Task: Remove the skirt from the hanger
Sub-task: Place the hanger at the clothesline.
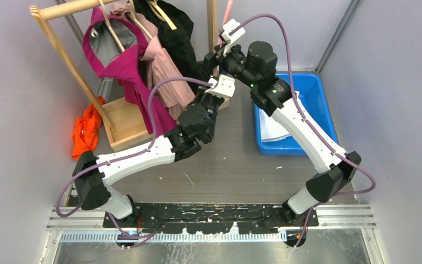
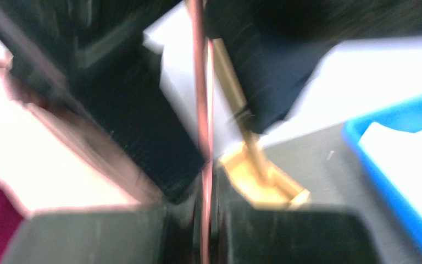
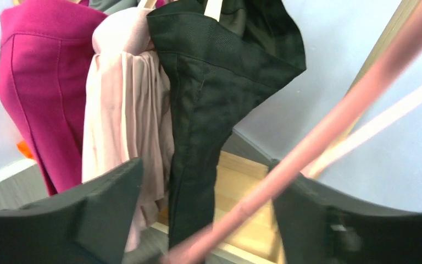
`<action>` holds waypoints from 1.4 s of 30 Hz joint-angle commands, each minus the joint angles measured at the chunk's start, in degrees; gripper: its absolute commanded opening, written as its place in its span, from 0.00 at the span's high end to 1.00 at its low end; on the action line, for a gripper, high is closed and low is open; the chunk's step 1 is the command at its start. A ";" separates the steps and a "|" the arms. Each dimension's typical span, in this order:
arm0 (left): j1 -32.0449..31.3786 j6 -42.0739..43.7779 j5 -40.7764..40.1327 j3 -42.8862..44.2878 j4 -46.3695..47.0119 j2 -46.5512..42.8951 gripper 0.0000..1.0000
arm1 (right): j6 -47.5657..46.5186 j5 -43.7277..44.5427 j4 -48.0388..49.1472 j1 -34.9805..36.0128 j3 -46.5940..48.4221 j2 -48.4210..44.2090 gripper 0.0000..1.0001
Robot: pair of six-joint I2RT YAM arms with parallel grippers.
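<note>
A thin pink hanger (image 2: 202, 82) runs straight up between the jaws of my left gripper (image 2: 206, 220), which is shut on it. The same hanger (image 3: 318, 132) crosses slantwise between the spread fingers of my right gripper (image 3: 206, 165), which is open; the stretch I see carries no garment. A pale pink pleated garment (image 1: 165, 77), skirt-like, hangs on the wooden rack (image 1: 60, 49) between a magenta jacket (image 1: 121, 60) and a black garment (image 1: 173, 33). Both grippers are high up by the rack's right post, next to the black garment (image 3: 209, 99).
The rack's wooden base (image 1: 126, 118) sits on the floor under the clothes. An orange cloth (image 1: 85, 132) lies left of it. A blue bin (image 1: 313, 93) with white fabric stands at the right. Grey walls close in on both sides.
</note>
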 commanded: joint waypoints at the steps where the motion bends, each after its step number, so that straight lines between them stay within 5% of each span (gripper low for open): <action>1: 7.42 1.71 -5.68 -0.08 2.63 -4.76 1.00 | -3.46 -2.30 -8.35 0.46 -0.26 -6.51 0.00; 17: 13.44 -7.24 -1.17 2.11 -11.86 -7.87 1.00 | -20.38 -9.23 -25.40 0.44 -0.28 -15.47 0.00; 24: 14.77 -8.09 -0.70 2.52 -13.71 -7.84 1.00 | -21.15 -9.43 -21.78 0.33 -6.75 -25.32 0.00; 32: 14.80 -13.60 1.75 3.00 -20.58 -11.31 1.00 | -17.24 6.87 -11.22 0.33 -9.34 -23.68 0.00; 42: 13.86 -27.26 12.45 5.28 -42.88 -21.84 1.00 | -13.34 20.91 -6.18 -2.52 -4.28 -9.94 0.00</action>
